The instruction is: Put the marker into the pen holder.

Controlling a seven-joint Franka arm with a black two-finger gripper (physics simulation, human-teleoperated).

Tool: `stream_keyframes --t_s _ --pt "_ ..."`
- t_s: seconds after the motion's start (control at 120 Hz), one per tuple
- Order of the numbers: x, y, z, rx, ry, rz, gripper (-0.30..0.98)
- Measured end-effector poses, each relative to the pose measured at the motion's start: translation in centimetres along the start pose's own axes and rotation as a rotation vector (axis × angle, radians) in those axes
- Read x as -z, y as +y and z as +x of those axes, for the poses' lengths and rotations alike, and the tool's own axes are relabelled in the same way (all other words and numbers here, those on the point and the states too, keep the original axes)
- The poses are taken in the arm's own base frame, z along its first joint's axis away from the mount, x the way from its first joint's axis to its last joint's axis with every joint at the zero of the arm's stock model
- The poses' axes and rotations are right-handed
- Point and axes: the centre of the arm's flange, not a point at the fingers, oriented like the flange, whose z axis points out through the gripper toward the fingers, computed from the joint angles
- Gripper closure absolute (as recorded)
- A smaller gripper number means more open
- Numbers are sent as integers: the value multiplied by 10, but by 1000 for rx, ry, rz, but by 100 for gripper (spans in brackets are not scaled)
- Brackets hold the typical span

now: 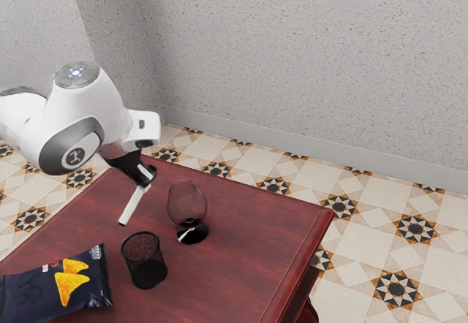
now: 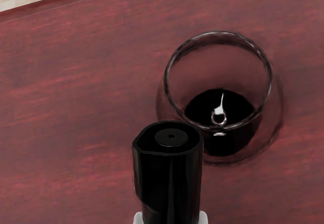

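**Dark red wooden table [image 1: 245,228]: insertion hazards**

Black two-finger gripper [image 1: 148,178]: fingers closed on the slim white, black-ended marker [image 1: 132,207], parted only by its width. Marker tilted, above the table, on the far side of the round black wire-mesh pen holder [image 1: 143,252]. Clear, rounded wine glass [image 1: 187,204] beside holder, just to its right in the exterior view. Uncorrected tilt could catch the rim; a wide swing could topple the glass.

I have the white, black-ended marker [image 1: 132,207] gripped aslant in the tool [image 1: 147,183] above the desk [image 1: 241,235], white end low toward the exterior view's left; the black mesh pen holder [image 1: 143,259] stands upright, nearer.
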Motion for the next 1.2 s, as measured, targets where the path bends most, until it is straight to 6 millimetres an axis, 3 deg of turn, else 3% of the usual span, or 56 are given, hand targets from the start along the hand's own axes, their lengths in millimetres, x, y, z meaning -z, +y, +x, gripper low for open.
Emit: stream_keyframes --t_s 0.225,0.342,0.45,0.567,0.733,0.833,0.867,0.9,1.008,1.058,1.125,1.2 --pt "-33 19 0 16 -3 -25 79" --pt "-40 26 -26 29 27 -21 79" --pt "-36 42 -35 15 96 -22 79" --pt "-33 39 -56 40 149 -12 79" --pt "-51 44 -87 46 136 -14 78" --pt "-51 46 -90 46 135 -15 57" --pt "-45 44 -79 51 141 -14 50" --pt "-31 41 -56 57 149 -14 43" --pt "33 19 70 66 123 -34 26" --pt "57 4 109 61 86 -41 20" --pt "97 -19 134 44 49 -37 15" --pt "114 -27 135 5 -23 -43 10"
